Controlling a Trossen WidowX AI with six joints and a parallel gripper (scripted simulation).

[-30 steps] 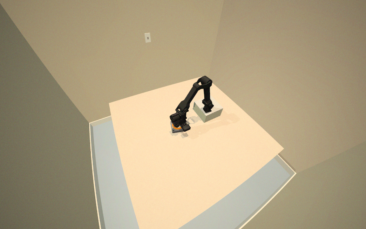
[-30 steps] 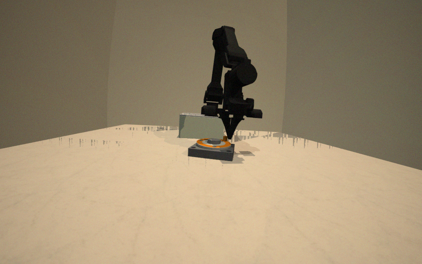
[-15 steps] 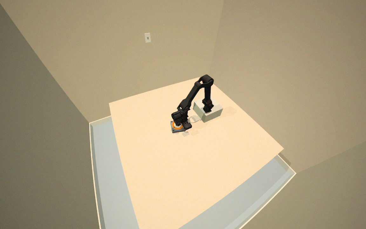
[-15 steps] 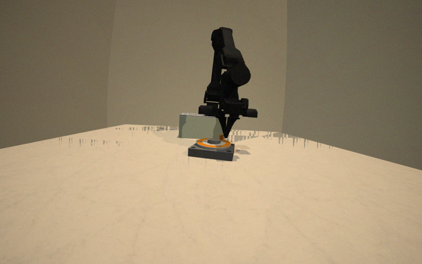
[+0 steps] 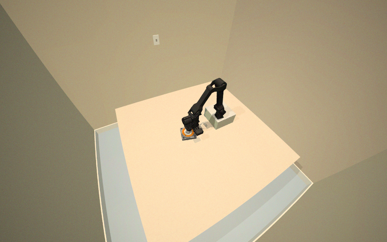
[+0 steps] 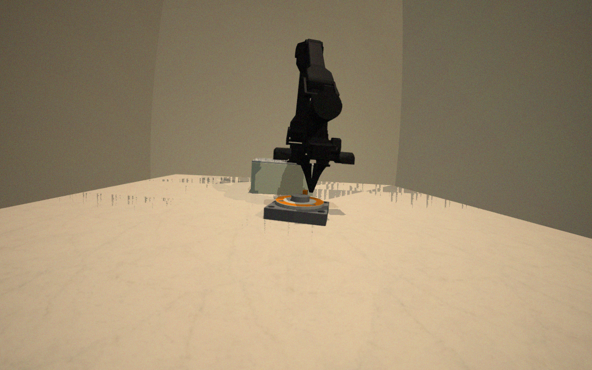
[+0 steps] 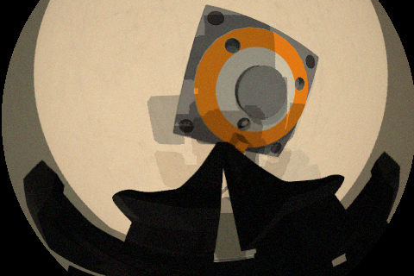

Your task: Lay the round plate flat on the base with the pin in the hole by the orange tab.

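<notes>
Your orange plate [image 7: 251, 86] sits on the grey post [image 7: 261, 89] just ahead of your pincer [image 7: 223, 162], which is clenched on nothing, tips right at the orange tab [image 7: 241, 141] on the near rim, dark square base [image 7: 203, 37] beneath and pale mounting block [image 6: 268, 176] behind.

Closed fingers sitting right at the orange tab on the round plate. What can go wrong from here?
1. The shut black gripper has its tips at the small orange tab; they may slip off it, leaving the round orange-and-grey plate unturned.
2. Pushing too far could carry the hole beside the tab past the pin; the pin itself isn't visible here.
3. Downward pressure might jam the plate against the dark square base or shift the base.
</notes>
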